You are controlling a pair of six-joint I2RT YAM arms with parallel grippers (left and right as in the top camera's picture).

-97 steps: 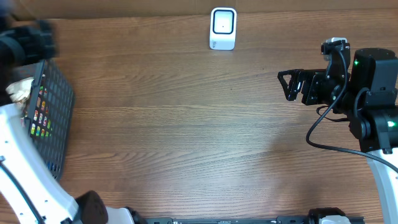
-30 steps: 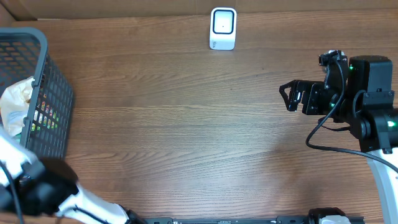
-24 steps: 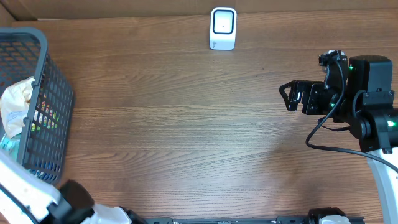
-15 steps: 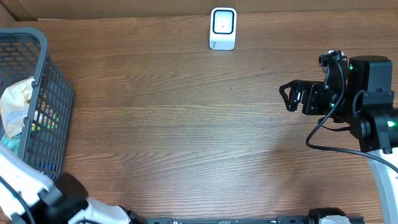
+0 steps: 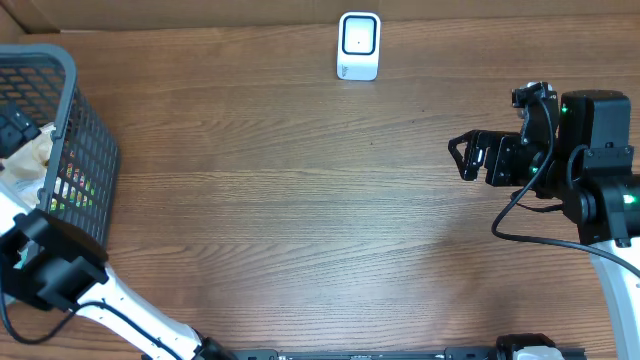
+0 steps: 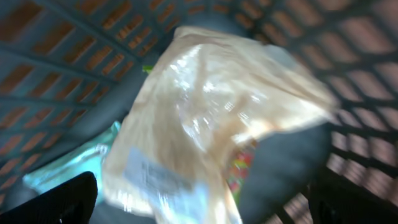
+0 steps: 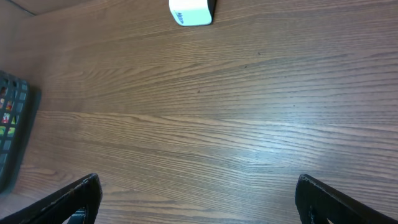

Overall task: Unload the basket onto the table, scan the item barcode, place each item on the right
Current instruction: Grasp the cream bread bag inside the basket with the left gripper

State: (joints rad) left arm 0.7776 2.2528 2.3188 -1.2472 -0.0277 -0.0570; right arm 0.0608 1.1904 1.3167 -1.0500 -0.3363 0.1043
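Reaching into the basket [image 5: 85, 170] at 9 o'clock; nothing grasped, nothing scanned.
Left gripper [image 6: 205, 202] hangs over a crinkly tan packet [image 6: 205, 112] lying in the basket, jaws spread wide and empty; right gripper [image 5: 462, 155] hovers at 3 o'clock above the table [image 5: 300, 200], jaws likewise released; scanner [image 5: 358, 45] stands at 12 o'clock, well apart from the packet; by my judgement, grasping, carrying and presenting the barcode are all left to do.

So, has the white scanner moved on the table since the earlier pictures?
No. The white scanner stands at the same spot by the far edge of the table as in every earlier overhead picture.
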